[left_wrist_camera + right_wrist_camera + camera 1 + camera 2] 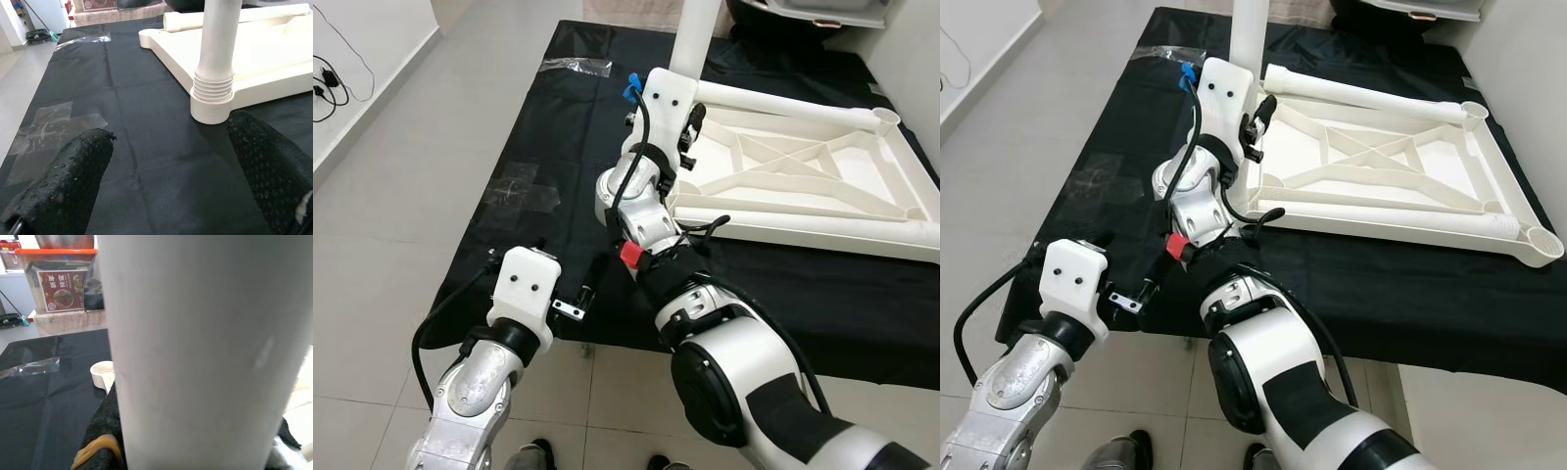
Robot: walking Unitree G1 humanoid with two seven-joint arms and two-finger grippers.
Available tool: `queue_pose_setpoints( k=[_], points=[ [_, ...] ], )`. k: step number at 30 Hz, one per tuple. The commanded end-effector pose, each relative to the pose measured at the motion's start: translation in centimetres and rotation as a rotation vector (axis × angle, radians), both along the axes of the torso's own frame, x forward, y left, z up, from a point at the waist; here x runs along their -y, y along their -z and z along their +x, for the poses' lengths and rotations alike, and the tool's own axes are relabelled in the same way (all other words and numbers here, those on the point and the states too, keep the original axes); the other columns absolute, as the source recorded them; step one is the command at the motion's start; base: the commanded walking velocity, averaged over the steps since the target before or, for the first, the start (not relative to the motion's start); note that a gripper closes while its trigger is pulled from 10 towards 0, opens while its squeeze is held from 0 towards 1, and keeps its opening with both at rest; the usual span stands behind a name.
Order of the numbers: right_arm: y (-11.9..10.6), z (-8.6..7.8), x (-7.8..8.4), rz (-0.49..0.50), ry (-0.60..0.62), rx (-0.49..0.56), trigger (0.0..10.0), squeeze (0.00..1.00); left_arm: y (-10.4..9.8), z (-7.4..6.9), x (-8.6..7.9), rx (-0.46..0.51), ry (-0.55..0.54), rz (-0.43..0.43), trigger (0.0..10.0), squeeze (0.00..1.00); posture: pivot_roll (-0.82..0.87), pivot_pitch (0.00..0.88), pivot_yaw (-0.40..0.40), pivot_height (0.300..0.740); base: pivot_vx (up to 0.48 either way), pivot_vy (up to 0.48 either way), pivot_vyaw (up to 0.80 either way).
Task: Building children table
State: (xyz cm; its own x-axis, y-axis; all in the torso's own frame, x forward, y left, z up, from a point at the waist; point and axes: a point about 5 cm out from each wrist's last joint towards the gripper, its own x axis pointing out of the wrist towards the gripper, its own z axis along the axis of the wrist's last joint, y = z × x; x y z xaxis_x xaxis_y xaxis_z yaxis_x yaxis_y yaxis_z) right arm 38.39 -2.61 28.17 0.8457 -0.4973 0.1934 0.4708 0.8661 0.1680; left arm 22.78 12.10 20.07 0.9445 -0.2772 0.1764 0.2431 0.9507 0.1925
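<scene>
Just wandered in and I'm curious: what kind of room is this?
Probably a home room used as an assembly spot: tiled floor, a black cloth spread on a work table, and a white plastic table top lying upside down.

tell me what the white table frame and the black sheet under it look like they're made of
Table frame: looks like moulded plastic, matte cream-white, judging by the ribbed braces and the threaded collar on the upright leg.
Black sheet: probably thin woven fabric, dull finish, with soft creases and clear tape patches stuck on.
</scene>
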Motion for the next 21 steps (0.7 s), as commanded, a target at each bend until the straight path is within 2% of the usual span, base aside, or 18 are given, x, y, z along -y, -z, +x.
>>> queue_pose_setpoints(
  k=[1, 14, 16, 19, 21],
  points=[
    [6.4, 0.1, 1.6, -0.008, 0.052, -0.256, 10.0, 0.0, 0.2, 0.1, -0.1, -0.007, 0.003, 0.014, 10.0, 0.0, 0.12, 0.261, -0.077, 0.74, 0.0, 0.0, 0.0],
    [6.5, 0.4, 2.1, 0.012, 0.054, -0.303, 10.0, 0.0, 0.1, 0.2, -0.2, 0.0, 0.002, 0.017, 10.0, 0.0, 0.12, 0.258, -0.074, 0.74, 0.0, 0.0, 0.0],
    [6.7, 0.3, 2.4, 0.018, 0.088, -0.32, 10.0, 0.0, 0.1, 0.2, -0.2, 0.002, 0.0, 0.018, 10.0, 0.0, 0.12, 0.255, -0.075, 0.74, 0.0, 0.0, 0.0],
    [7.1, -0.1, 3.7, 0.004, 0.273, -0.338, 10.0, 0.0, -0.1, 0.5, -0.4, 0.015, -0.008, 0.023, 10.0, 0.0, 0.12, 0.244, -0.074, 0.74, 0.0, 0.0, 0.0],
    [7.2, -0.2, 3.7, 0.004, 0.3, -0.344, 10.0, 0.0, -0.1, 0.6, -0.4, 0.018, -0.01, 0.025, 10.0, 0.0, 0.12, 0.244, -0.074, 0.74, 0.0, 0.0, 0.0]
  ],
)
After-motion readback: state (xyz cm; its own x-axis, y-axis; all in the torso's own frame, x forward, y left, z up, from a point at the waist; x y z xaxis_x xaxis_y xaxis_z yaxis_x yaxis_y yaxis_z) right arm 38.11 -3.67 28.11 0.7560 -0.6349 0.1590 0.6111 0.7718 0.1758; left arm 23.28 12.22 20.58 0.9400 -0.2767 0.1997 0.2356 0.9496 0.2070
